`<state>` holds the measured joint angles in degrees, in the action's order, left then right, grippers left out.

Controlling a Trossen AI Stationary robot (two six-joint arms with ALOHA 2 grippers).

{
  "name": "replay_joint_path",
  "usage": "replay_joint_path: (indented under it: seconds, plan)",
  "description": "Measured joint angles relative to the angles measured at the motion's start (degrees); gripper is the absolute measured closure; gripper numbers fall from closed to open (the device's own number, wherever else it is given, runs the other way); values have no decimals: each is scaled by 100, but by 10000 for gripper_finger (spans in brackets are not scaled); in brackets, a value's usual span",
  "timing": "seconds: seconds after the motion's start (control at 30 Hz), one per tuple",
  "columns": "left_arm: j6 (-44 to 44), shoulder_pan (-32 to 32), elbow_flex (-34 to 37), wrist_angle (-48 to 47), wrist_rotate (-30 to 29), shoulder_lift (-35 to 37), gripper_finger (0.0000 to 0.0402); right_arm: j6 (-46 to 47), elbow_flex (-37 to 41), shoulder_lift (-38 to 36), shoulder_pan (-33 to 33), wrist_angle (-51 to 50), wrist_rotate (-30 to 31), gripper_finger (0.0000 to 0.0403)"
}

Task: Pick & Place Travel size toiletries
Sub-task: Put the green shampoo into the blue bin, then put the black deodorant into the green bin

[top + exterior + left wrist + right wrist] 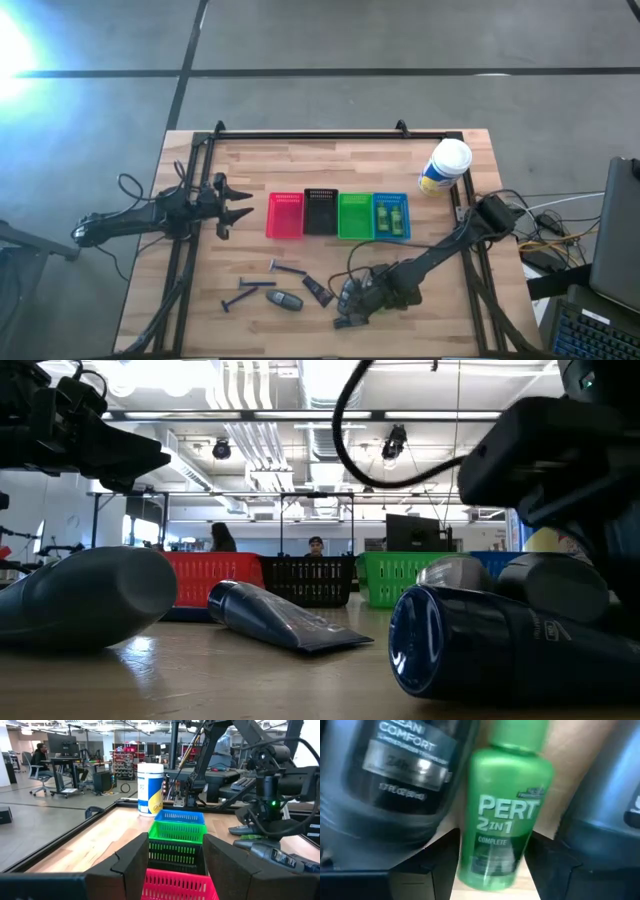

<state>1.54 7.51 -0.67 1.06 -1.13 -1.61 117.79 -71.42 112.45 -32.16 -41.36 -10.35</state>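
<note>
Right gripper (pixel 352 305) was low at the near table (pixel 200 300) edge, fingers apart around a green bottle (pixel 505 820) among grey ovals. Left gripper (pixel 238 205) hovered open beside the red basket (pixel 284 216). Room: desks, seated people.

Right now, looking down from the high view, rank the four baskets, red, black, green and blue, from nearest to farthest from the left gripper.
1. red basket, just to the right of the left gripper, first in the row.
2. black basket, next along.
3. green basket, third.
4. blue basket, far end of the row, toward the white-capped canister.
</note>
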Motion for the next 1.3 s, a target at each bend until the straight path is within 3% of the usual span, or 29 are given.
replay_joint_path:
  seconds: [0.17, 0.33, 0.43, 0.57, 0.67, 0.77, 0.9, 1.0, 1.13, 1.3]
  plan:
    - [0, 1, 0, 2, 0, -37, 209, -485, -63, 233, 1, -63, -43, 213]
    - [0, 0, 0, 4, -1, -40, 209, -901, -250, 23, -66, -543, 275, 265]
    - [0, 0, 0, 9, -2, -48, 209, -860, -326, -420, -101, -1318, 592, 287]
    - [0, 2, 0, 3, -4, -58, 209, -632, -328, -1276, 3, -2042, 1160, 287]
    - [0, 1, 0, -4, -2, -61, 209, -594, -208, -1910, 391, -2449, 1708, 279]
    - [0, 0, 0, -6, -3, -62, 209, -1204, 181, -2491, 1162, -2679, 1981, 274]
    - [-1, 1, 0, -8, -1, -67, 209, -2385, 946, -2937, 2352, -2246, 1931, 273]
    - [0, 2, 0, -10, -2, -67, 209, -3226, 1507, -3128, 3074, -1320, 1398, 263]
    - [0, 1, 0, -11, -1, -67, 209, -3541, 1951, -3131, 3371, -540, 1166, 226]
    - [0, 0, 0, -15, -1, -67, 209, -3645, 2032, -3131, 3286, -758, 1232, 167]
